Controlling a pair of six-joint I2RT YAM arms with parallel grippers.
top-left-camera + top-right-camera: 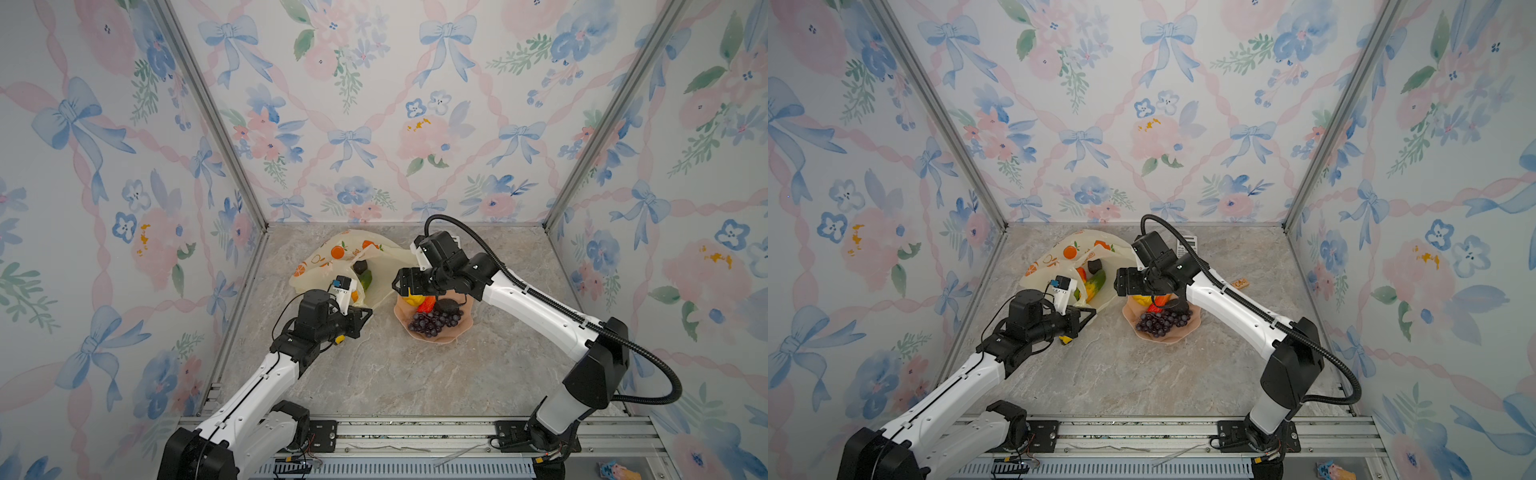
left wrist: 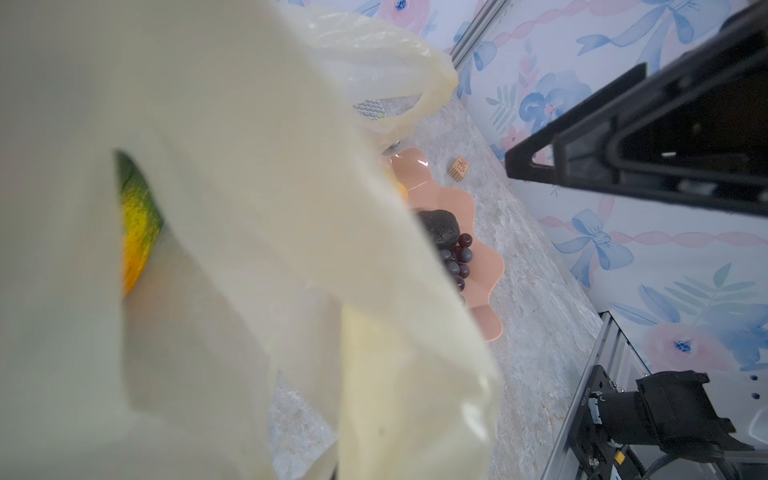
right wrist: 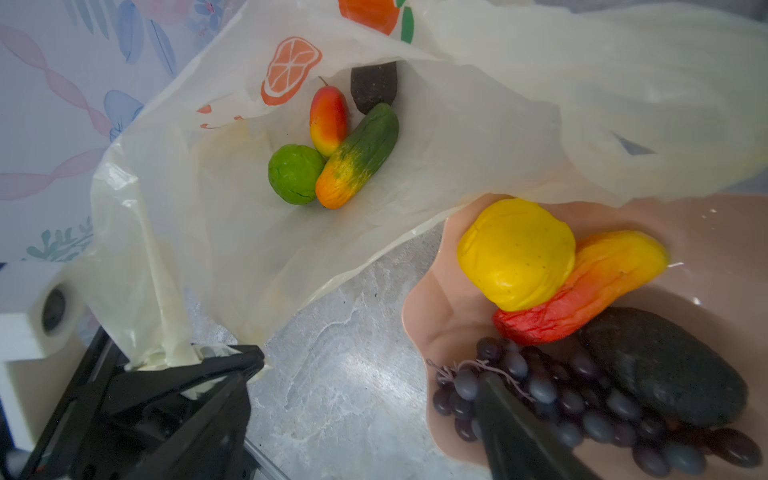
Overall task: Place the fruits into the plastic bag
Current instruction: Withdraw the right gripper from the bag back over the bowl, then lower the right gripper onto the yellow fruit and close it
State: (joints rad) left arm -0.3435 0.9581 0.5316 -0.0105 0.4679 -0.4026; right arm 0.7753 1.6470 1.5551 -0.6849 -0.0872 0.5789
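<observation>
The pale-yellow plastic bag lies at the back with its mouth held up. My left gripper is shut on the bag's edge; the bag hides its jaws in the left wrist view. Inside the bag lie a bright green fruit, an orange-green one, a red-yellow one and a dark avocado. On the pink plate rest a yellow fruit, a red-orange one, a second avocado and purple grapes. My right gripper hovers open and empty over the plate's bag side.
A small yellow duck toy lies under the left wrist. A wooden block and a calculator sit at the back right. Flowered walls close three sides, and a metal rail runs along the front.
</observation>
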